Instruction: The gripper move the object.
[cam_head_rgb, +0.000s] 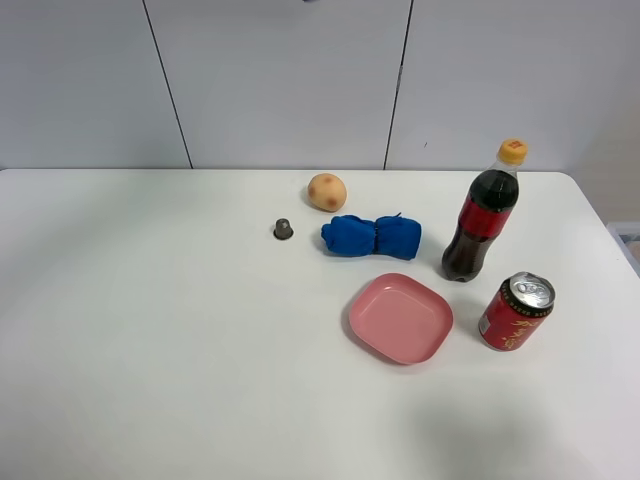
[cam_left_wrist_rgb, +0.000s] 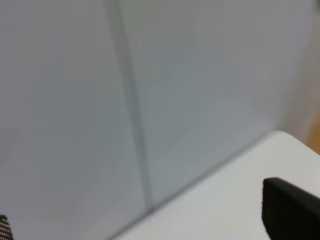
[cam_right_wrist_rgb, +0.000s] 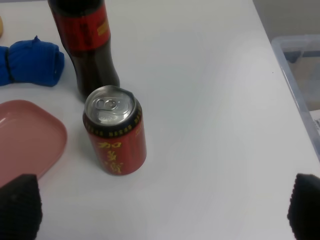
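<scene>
The cola bottle (cam_head_rgb: 482, 215), dark liquid with a red label and yellow cap, stands upright at the right of the white table. The right wrist view shows its lower body (cam_right_wrist_rgb: 87, 40) beyond a red soda can (cam_right_wrist_rgb: 116, 132). My right gripper (cam_right_wrist_rgb: 162, 212) is open and empty; its dark fingertips (cam_right_wrist_rgb: 20, 205) sit wide apart, short of the can and bottle. My left gripper (cam_left_wrist_rgb: 147, 220) is open and empty, facing the grey wall over a table edge, with both fingertips (cam_left_wrist_rgb: 290, 210) in view. Neither gripper shows in the exterior view.
The red can (cam_head_rgb: 516, 312) stands just in front of the bottle. A pink plate (cam_head_rgb: 400, 318), a rolled blue cloth (cam_head_rgb: 372, 236), a potato (cam_head_rgb: 326, 191) and a small grey cap (cam_head_rgb: 283, 229) lie mid-table. A clear plastic bin (cam_right_wrist_rgb: 300, 65) sits past the right table edge.
</scene>
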